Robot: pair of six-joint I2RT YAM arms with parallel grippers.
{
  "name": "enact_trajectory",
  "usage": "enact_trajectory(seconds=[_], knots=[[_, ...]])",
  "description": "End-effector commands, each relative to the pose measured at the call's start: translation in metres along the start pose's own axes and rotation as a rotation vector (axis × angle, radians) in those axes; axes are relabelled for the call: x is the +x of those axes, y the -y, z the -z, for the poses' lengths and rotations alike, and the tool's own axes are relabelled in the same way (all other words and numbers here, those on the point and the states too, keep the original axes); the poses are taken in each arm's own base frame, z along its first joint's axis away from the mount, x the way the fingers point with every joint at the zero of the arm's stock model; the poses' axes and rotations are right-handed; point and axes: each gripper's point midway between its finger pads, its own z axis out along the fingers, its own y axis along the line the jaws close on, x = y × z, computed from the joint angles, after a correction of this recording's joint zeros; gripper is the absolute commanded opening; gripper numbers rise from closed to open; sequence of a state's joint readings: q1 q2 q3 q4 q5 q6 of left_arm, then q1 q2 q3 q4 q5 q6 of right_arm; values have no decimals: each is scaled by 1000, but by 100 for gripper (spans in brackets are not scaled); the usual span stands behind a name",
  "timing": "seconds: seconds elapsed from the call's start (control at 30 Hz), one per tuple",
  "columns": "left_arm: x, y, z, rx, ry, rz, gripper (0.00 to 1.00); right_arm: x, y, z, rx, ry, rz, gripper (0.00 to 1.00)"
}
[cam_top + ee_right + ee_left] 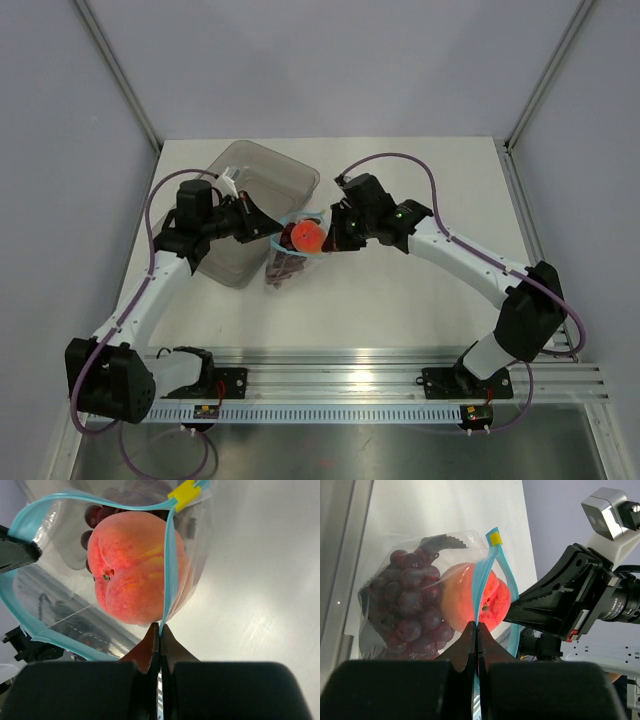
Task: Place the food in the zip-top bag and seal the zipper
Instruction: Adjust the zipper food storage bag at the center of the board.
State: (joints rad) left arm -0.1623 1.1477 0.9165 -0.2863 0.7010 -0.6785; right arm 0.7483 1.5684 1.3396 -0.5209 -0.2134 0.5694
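The clear zip-top bag [288, 262] hangs between my two grippers at mid-table. The orange-red peach [305, 236] sits in its open mouth, and the dark grapes [407, 600] lie deeper inside. My left gripper [477, 627] is shut on one side of the blue-teal zipper [485, 582]. My right gripper [159, 628] is shut on the other side of the zipper [171, 565]. The zipper's yellow slider [184, 494] sits at the far end. In the right wrist view the peach [132, 565] fills the mouth.
A large translucent grey tray [250, 195] lies behind and left of the bag, under my left arm. The right arm's camera housing [610, 512] shows close beyond the bag. An aluminium rail [380, 365] runs along the near edge.
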Motion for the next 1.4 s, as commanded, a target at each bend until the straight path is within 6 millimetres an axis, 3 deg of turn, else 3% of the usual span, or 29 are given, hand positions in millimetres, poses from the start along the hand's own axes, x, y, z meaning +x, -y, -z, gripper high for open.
enact_trajectory(seconds=[0.0,0.1,0.17,0.23,0.27,0.37,0.43,0.53,0.6,0.7,0.83,0.9,1.0,1.1,1.2,1.23,1.37], knots=[[-10,10,-18,20,41,-92,0,-4,15,28,134,52,-36,0],[0,7,-36,-11,-7,-121,0,3,24,37,172,65,-70,0],[11,17,-45,2,-58,-147,0,3,23,42,165,72,-79,0],[10,27,-53,3,-70,-192,0,0,17,51,143,97,-89,0],[21,33,-57,6,-108,-206,0,-3,16,55,143,118,-92,0],[22,54,-63,26,-120,-266,0,-11,9,70,128,160,-96,0],[23,56,-68,27,-121,-272,0,-13,17,75,157,191,-103,0],[33,52,-78,30,-150,-267,0,4,43,63,242,168,-119,0],[45,34,-92,-11,-180,-274,0,21,68,50,326,137,-127,0],[59,15,-106,-41,-228,-254,0,28,81,42,380,101,-102,0],[45,35,-99,-21,-203,-277,0,14,76,59,406,116,-61,0],[29,57,-89,4,-156,-324,0,0,65,74,378,168,-45,0],[15,73,-73,-1,-119,-362,0,-10,54,93,356,212,-43,0],[12,76,-66,-11,-98,-368,0,-10,49,103,334,227,-61,0],[21,65,-75,-23,-133,-352,0,-1,56,94,334,215,-76,0],[30,52,-85,-37,-164,-334,0,9,63,86,348,190,-83,0],[61,36,-110,-33,-252,-291,0,31,89,54,415,108,-93,0]])
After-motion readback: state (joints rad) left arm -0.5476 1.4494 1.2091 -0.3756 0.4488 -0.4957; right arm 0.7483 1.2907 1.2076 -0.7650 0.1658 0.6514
